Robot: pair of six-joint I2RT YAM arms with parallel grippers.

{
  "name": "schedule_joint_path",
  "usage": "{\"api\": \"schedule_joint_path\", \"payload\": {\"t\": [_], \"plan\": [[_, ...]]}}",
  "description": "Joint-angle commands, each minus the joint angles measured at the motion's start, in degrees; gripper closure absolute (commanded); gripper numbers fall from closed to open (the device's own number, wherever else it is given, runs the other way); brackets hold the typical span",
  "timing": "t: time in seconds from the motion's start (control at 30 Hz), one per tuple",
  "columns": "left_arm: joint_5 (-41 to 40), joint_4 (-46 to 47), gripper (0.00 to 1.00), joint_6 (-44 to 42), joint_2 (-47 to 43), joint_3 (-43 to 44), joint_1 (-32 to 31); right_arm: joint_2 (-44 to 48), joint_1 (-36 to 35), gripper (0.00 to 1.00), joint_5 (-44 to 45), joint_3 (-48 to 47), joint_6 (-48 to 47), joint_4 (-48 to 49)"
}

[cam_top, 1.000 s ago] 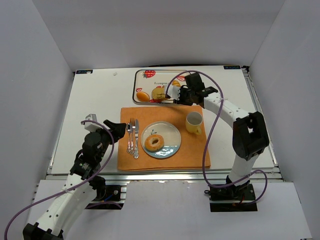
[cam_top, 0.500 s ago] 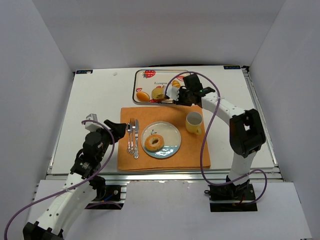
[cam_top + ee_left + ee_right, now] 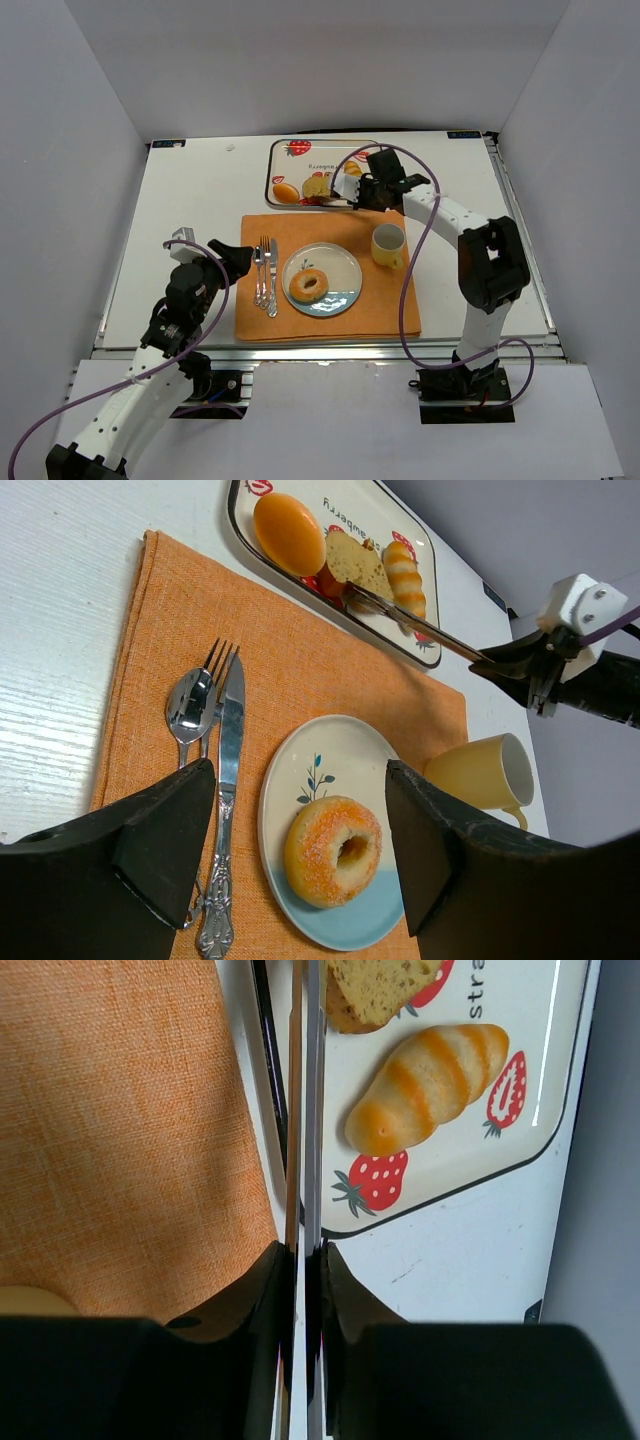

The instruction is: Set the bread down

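Observation:
The ring-shaped bagel [image 3: 308, 285] [image 3: 333, 850] lies on a white and blue plate [image 3: 343, 264] in the middle of the orange placemat [image 3: 385, 305]. The brown bread slice [image 3: 318, 186] [image 3: 358, 565] [image 3: 375, 990] lies on the strawberry tray [image 3: 276, 168]. My right gripper [image 3: 368, 190] [image 3: 303, 1255] is shut on metal tongs [image 3: 420, 628] [image 3: 305, 1110], their two blades pressed nearly together. The tongs' tips reach the slice's near edge; whether they pinch it is not visible. My left gripper [image 3: 240, 258] [image 3: 300, 780] hovers open left of the cutlery, holding nothing.
On the tray also lie a round orange bun [image 3: 286, 192] [image 3: 288, 532] and a striped roll [image 3: 405, 570] [image 3: 425, 1085]. A yellow mug [image 3: 388, 243] [image 3: 480, 770] stands right of the plate. Spoon, fork and knife [image 3: 265, 275] [image 3: 225, 740] lie left of it.
My right gripper has squeezed the tongs from partly open to nearly closed and edged slightly left along the tray's near edge. The left arm has not moved.

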State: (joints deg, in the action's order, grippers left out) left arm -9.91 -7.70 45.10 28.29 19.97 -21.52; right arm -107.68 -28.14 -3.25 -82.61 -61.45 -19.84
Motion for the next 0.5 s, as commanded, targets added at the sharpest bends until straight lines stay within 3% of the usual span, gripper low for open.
{"api": "schedule_joint_path", "payload": {"t": [0.0, 0.2, 0.33, 0.47], "plan": [[-0.2, 0.2, 0.22, 0.2, -0.2, 1.0, 0.2, 7.1, -0.2, 0.96, -2.5, 0.2, 1.9, 0.4], [-0.2, 0.1, 0.23, 0.3, -0.3, 1.2, 0.2, 18.2, -0.1, 0.98, -7.3, 4.5, 4.5, -1.9], [-0.5, -0.3, 0.22, 0.2, -1.1, 1.1, 0.2, 29.8, -0.2, 0.98, -17.2, 11.1, 4.0, -8.9], [-0.5, -0.7, 0.23, 0.3, -1.8, 0.8, 0.2, 39.8, -0.9, 0.96, -21.8, 21.9, 3.4, -15.0]]}}
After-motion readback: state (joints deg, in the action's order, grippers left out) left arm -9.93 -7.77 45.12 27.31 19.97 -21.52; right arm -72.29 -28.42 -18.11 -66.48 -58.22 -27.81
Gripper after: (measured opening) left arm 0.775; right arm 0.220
